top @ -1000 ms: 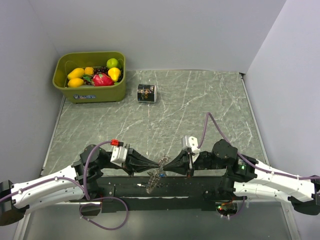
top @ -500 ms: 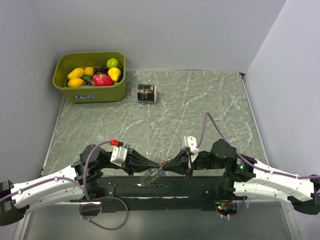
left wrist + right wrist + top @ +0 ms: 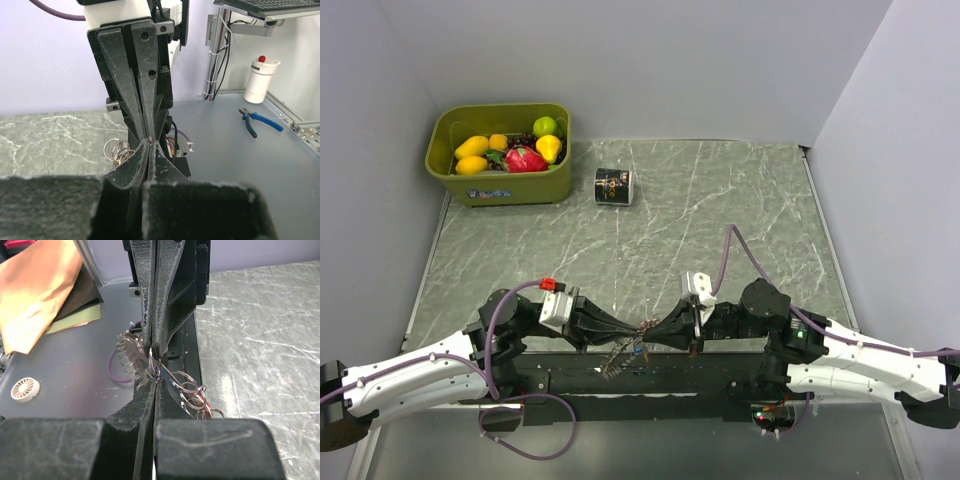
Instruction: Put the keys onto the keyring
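Top view looks down from 6 o'clock; my left wrist cam faces 3, right faces 9, both tight on keyring (image 3: 129,352).

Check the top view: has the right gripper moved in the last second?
Yes. Against the fixed black can, the right gripper has shifted slightly left.

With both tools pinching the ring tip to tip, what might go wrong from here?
The left tool and right tool hold the thin keyring only by their very tips, so it might slip free. The keys dangle over the black base rail; a drop could land them there, awkward to regrasp.
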You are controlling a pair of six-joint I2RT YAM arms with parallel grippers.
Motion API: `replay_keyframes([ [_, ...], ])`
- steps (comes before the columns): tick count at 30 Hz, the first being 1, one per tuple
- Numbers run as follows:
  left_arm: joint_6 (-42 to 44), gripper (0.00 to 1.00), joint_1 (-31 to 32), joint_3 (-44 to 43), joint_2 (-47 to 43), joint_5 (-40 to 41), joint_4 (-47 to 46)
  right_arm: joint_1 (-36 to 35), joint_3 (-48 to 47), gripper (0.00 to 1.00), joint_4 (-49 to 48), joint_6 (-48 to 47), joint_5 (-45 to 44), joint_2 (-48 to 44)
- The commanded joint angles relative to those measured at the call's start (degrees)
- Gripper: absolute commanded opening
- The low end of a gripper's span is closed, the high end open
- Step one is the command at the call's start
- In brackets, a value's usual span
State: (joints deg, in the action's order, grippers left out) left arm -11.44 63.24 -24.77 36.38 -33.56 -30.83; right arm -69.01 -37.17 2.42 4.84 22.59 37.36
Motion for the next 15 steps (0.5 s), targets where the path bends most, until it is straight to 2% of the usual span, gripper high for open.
replay_keyframes([
  [1,-1.92,0.01,0.21,-2.65,-0.52,-3.0,-7.58,0.11,-0.01,0.0,-3.82,0.17,-3.08,1.13],
  [10,-2.8,0.01,0.21,-1.94,-0.52,-3.44,-8.63,0.11,0.43,0.0,-5.31,1.66,-4.39,1.57],
  [15,-2.27,0.01,0.21,-2.03,-0.7,-3.44,-7.93,0.11,0.78,0.05,-5.93,2.54,-4.92,1.4],
])
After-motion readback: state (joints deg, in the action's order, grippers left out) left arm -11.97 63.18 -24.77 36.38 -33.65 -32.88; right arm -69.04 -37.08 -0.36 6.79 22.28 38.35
